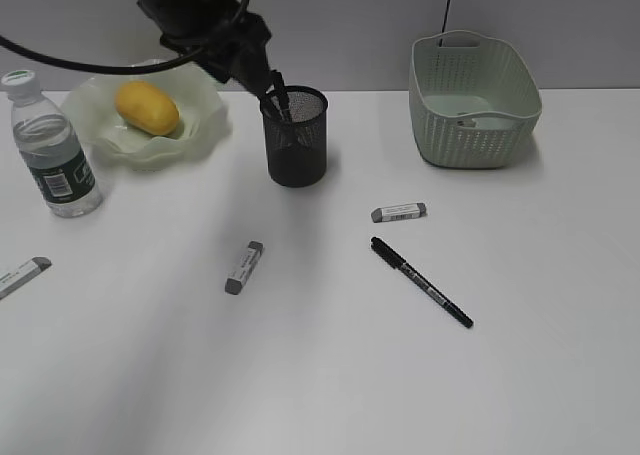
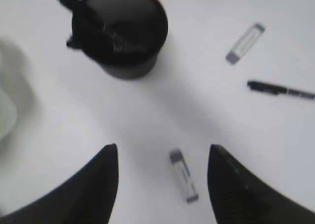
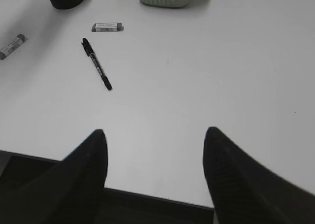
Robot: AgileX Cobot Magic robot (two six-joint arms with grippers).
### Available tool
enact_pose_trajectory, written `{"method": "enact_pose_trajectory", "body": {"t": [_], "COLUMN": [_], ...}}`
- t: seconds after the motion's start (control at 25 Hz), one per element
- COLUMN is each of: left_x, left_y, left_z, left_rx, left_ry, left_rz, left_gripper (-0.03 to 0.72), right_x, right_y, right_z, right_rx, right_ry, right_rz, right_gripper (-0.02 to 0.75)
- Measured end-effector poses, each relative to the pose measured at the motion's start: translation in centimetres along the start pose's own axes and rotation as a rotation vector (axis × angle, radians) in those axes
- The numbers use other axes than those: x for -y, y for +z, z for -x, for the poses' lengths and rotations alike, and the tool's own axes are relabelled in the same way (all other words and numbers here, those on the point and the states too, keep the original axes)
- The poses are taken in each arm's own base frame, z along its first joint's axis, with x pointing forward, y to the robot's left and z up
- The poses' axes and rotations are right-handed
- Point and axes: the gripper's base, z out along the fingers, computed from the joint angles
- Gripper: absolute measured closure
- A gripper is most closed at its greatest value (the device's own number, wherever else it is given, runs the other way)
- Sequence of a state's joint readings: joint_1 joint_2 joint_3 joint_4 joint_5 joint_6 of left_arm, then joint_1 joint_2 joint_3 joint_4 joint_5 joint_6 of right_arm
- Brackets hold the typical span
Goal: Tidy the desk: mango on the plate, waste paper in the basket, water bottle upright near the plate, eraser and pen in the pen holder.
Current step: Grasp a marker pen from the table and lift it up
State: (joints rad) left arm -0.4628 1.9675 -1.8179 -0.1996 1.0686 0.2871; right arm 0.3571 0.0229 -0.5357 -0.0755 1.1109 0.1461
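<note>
Exterior view, upper left of the frame: the left end effector (image 1: 278,93) hangs over the rim of the pen holder (image 1: 296,140), jaws spread and holding nothing, with dark pen shapes leaning inside the cup. The right end effector (image 3: 155,150) shows only in its wrist view, low in the frame, jaws wide and empty.

The mango (image 1: 147,107) lies on the plate (image 1: 205,110); the water bottle (image 1: 50,147) stands upright just beside it. The basket (image 1: 475,100) sits at upper right, a pale scrap inside.

A pen (image 1: 421,280) and three erasers (image 1: 244,266) lie loose on the bench (image 1: 320,375). For the next pick, I judge it best to straddle the pen across its barrel, close squarely, and lift clear before swinging to the cup.

The bench is plain white and matte, against a grey wall.
</note>
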Motion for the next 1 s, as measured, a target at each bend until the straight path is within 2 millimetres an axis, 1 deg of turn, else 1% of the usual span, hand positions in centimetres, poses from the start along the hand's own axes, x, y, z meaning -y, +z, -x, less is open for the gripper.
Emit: {"method": "enact_pose_trajectory", "body": {"t": [0.08,0.16,0.32,0.4,0.52,0.64,0.72,0.8,0.84,1.0], "left_x": [-0.3,-0.8,-2.6,-3.5,-4.5,-5.1,-5.5,-5.6,-5.7,-4.4], "left_y": [0.0,-0.2,-0.6,-1.3,-2.6,-4.0,-4.8,-6.1,-6.3,-8.8], "left_z": [-0.9,-1.4,-1.9,-2.3,-3.8,-6.5,-9.2,-11.6,-13.0,-17.5], "left_rx": [-0.101,-0.151,-0.165,-0.159,-0.166,-0.200,-0.232,-0.209,-0.200,-0.070], "left_ry": [-0.013,-0.023,-0.088,-0.126,-0.170,-0.221,-0.266,-0.313,-0.341,-0.408], "left_rz": [0.030,0.063,0.099,0.112,0.128,0.135,0.137,0.147,0.150,0.185], "left_gripper": [0.247,0.247,0.247,0.247,0.247,0.247,0.247,0.247,0.247,0.247], "right_x": [0.0,0.0,0.0,0.0,0.0,0.0,0.0,0.0,0.0,0.0], "right_y": [0.0,0.0,0.0,0.0,0.0,0.0,0.0,0.0,0.0,0.0], "right_z": [0.0,0.0,0.0,0.0,0.0,0.0,0.0,0.0,0.0,0.0], "right_rx": [0.000,0.000,0.000,0.000,0.000,0.000,0.000,0.000,0.000,0.000], "right_ry": [0.000,0.000,0.000,0.000,0.001,0.001,0.001,0.001,0.001,0.003], "right_rz": [0.000,0.000,0.000,0.000,0.000,0.000,0.000,0.000,0.000,0.000], "right_gripper": [0.248,0.248,0.248,0.248,0.248,0.248,0.248,0.248,0.248,0.248]}}
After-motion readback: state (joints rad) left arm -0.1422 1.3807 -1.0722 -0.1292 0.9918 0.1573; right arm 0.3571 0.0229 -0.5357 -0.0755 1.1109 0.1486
